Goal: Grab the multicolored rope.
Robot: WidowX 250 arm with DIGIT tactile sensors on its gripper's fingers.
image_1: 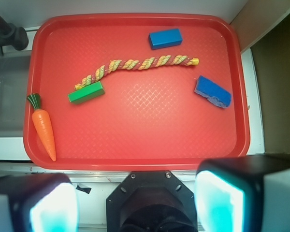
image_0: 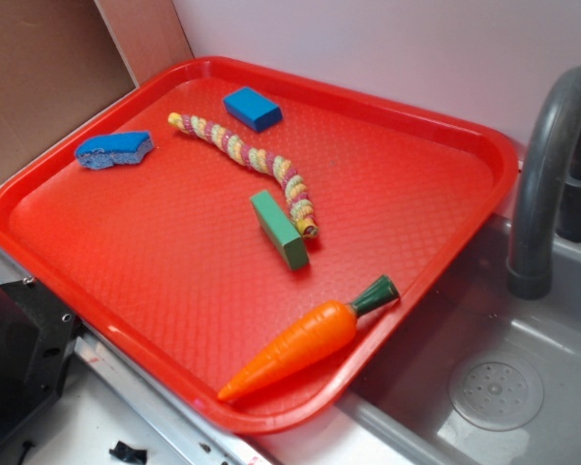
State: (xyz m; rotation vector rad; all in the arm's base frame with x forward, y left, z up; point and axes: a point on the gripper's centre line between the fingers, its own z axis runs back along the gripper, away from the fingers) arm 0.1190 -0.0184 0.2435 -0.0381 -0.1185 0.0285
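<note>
The red tray (image_0: 445, 136) holds the rope (image_1: 137, 65), which curves across its middle with one end touching the green block (image_1: 86, 93), while the tool (image_1: 135, 203) hangs spread and empty above the tray's near edge.

**Rope lying loose on the tray**

The rope (image_0: 255, 162) (image_1: 137, 67) is a thick twisted cord of yellow, pink-red, green and white strands. It lies flat on the red tray (image_0: 155, 262) (image_1: 150, 135) in a gentle S-curve, unheld. In the exterior view it runs from a yellowish end near the tray's far left part down to an end at mid-tray. That lower end sits just beside, possibly touching, the green block (image_0: 279, 230) (image_1: 86, 93). The wrist view shows it stretched across the tray's upper half, its other end between the blue block (image_0: 252, 108) (image_1: 165, 38) and the blue sponge (image_0: 114, 149) (image_1: 212, 92), apart from both.
</note>
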